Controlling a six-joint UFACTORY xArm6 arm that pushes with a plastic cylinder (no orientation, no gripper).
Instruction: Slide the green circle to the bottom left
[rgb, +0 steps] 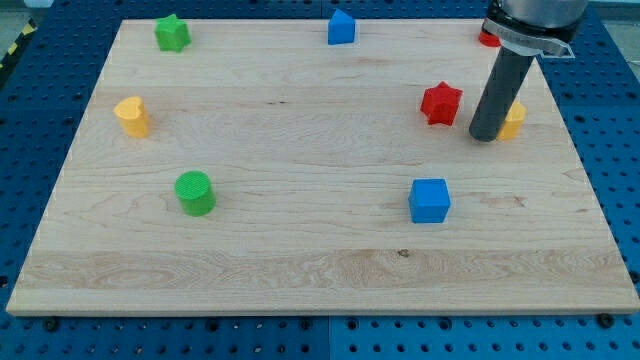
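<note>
The green circle (195, 192) is a round green block on the wooden board (300, 250), in the view's left half, a little below the middle. My tip (484, 136) is far to the view's right of it, in the upper right part of the board. It stands between a red star block (441, 103) on its left and a yellow block (512, 121) that touches or nearly touches it on its right and is partly hidden by the rod.
A green star block (172, 33) lies at the top left and a yellow heart block (132, 115) at the left edge. A blue house-shaped block (341, 27) is at the top middle, a blue cube (430, 200) at the lower right, and a red block (488, 38) half hidden behind the arm.
</note>
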